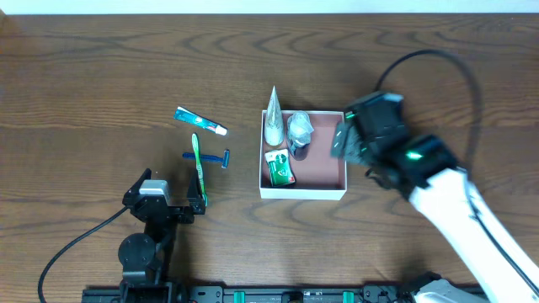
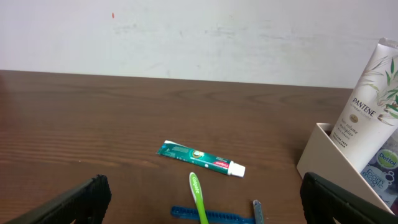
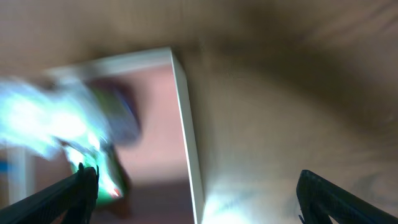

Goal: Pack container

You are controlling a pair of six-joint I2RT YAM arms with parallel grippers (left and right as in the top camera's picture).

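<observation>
dark wood surface [image 1: 101, 84]. the white-walled container [image 1: 324, 175] sits on it right of centre. inside we see a pantene tube [image 1: 274, 118] leaning at the far left corner, a green packet [image 1: 280, 168] and a clear-wrapped item [image 1: 300, 128]. toothpaste [image 1: 200, 120], green toothbrush [image 1: 199, 168] and blue razor [image 1: 210, 157] lie on the surface left of it. left pincer [image 2: 202, 186] is raised near the toothbrush, fingers wide apart. right pincer [image 3: 198, 179] is over the container's right wall, fingers apart, and its view is blurred.
</observation>
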